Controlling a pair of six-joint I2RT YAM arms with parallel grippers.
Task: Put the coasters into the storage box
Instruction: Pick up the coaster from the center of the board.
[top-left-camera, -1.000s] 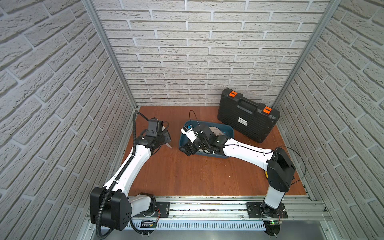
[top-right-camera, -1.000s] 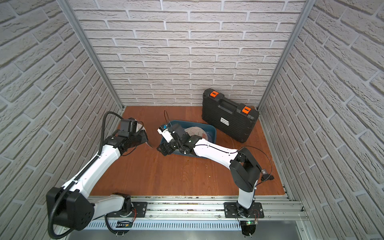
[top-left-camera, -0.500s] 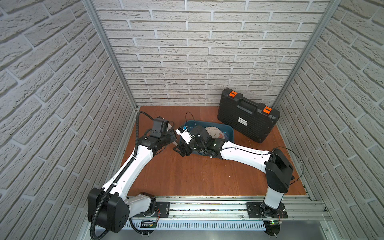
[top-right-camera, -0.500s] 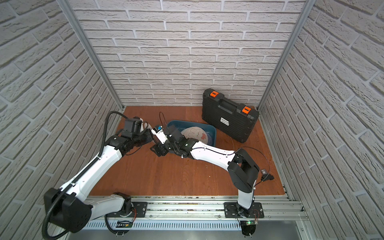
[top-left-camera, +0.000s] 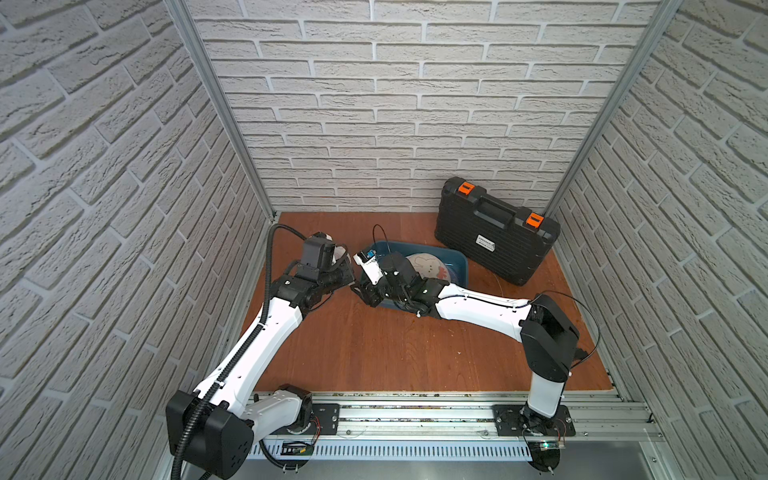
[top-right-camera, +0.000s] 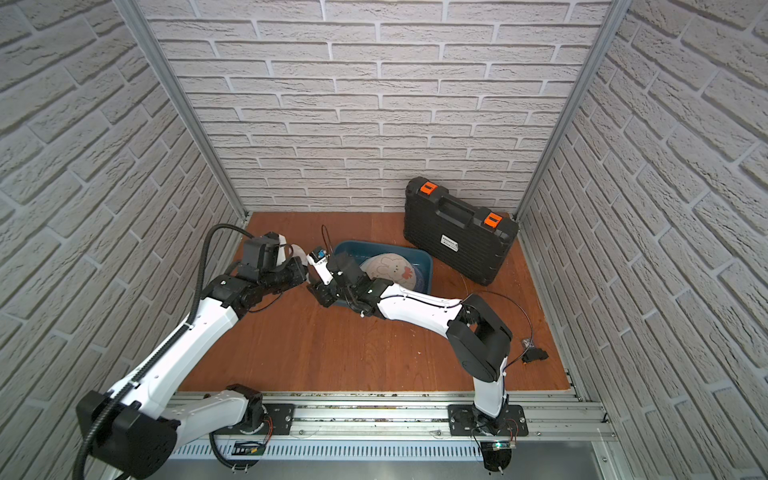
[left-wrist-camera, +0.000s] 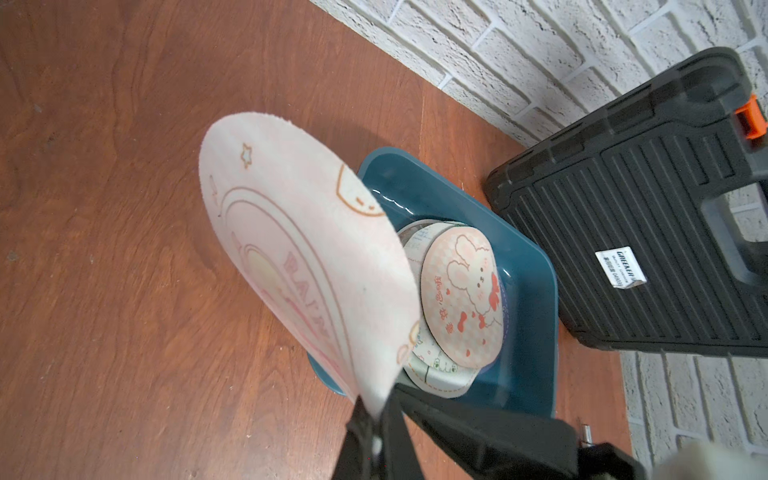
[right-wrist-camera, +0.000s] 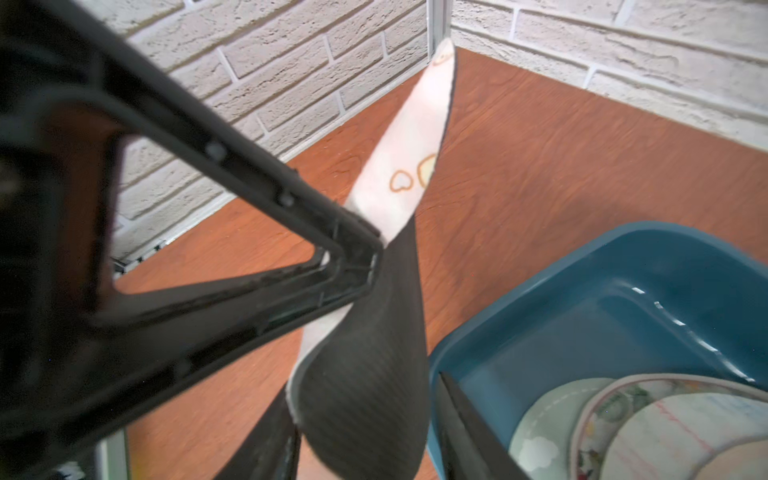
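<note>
My left gripper is shut on the rim of a pink coaster, which stands on edge just left of the teal storage box. In both top views the left gripper meets my right gripper at the box's left end. My right gripper is open, one finger on each side of the held coaster's ribbed dark back, which bulges between them. Several coasters lie stacked in the box, a rabbit print on top.
A black ribbed case with orange latches leans at the back right, close behind the box. A small black part with a cable lies near the right wall. Brick walls close in the left, back and right.
My left arm has carried the pink coaster right, up to the box's left end. My right gripper came out of the box to meet it, and its jaws have narrowed around the coaster.
</note>
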